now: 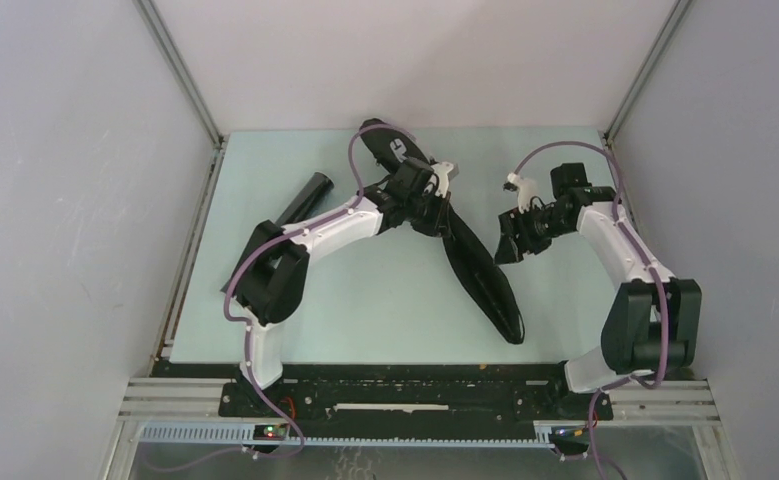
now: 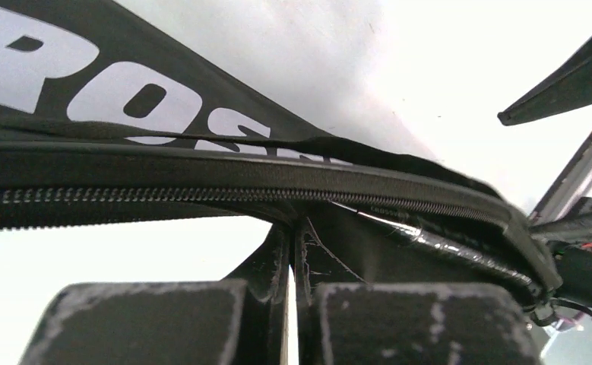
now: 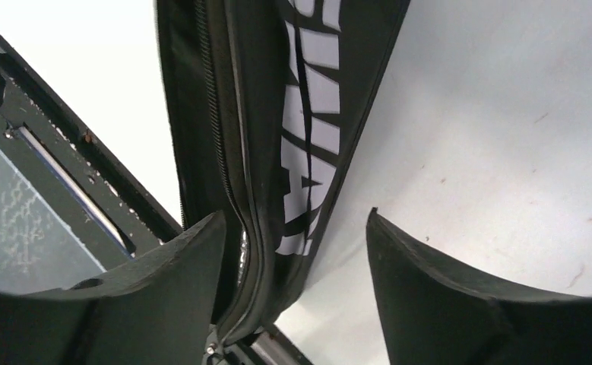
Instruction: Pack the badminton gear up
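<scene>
bag (image 1: 480,275) on table (image 1: 365,310), long axis diagonal, upper centre to lower right of top view | left end effector (image 1: 433,200) pressed together on zip edge (image 2: 201,194), mid-bag, nearer | right end effector (image 1: 511,245) spread, bag just left of it

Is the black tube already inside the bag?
No, the tube lies on the table left of the bag, outside it.

Bag (image 1: 480,275) diagonal across surface (image 1: 365,310), far-centre to near-right; tube (image 1: 300,200) far left of it; right hand (image 1: 513,240) just right of bag.
</scene>
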`<state>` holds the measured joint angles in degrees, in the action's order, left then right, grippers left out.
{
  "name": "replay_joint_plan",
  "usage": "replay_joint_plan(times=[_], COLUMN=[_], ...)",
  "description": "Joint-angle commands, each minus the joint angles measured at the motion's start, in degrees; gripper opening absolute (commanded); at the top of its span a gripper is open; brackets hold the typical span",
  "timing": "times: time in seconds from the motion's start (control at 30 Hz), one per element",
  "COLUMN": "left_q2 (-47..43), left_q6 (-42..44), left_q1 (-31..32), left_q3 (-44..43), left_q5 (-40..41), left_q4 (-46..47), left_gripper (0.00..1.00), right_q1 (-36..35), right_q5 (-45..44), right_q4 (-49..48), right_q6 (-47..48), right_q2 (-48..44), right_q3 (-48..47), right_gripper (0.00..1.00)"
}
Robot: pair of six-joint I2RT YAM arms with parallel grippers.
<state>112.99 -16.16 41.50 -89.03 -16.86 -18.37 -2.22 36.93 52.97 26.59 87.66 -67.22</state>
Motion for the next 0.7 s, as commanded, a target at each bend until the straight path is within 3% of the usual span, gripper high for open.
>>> replay_joint_plan(times=[0.0, 0.27, 0.47, 0.67], left_q2=[-3.9, -2.3, -0.5, 1.1], left_q6=[-5.5, -13.7, -20.2, -25.0], left_q1=[0.6, 0.3, -0.6, -1.1], left_q3=[-1.4, -2.5, -4.0, -6.1], left_q5=[-3.0, -2.6, -3.1, -4.3], left_q4=[2.1, 0.7, -0.6, -1.5], left_gripper=[0.0, 0.0, 0.0, 0.0], right_q1=[-2.0, -5.5, -12.4, -18.5], right_q5=[1.1, 1.2, -8.8, -16.6], right_q4=[-3.5, -8.0, -20.4, -29.0], right_q6=[-0.5, -1.0, -8.9, -14.1], right_q2=[-6.8, -11.7, -17.1, -17.5], right_q3=[-1.9, 0.9, 9.0, 13.3], right_gripper=[0.79, 0.83, 0.93, 0.94])
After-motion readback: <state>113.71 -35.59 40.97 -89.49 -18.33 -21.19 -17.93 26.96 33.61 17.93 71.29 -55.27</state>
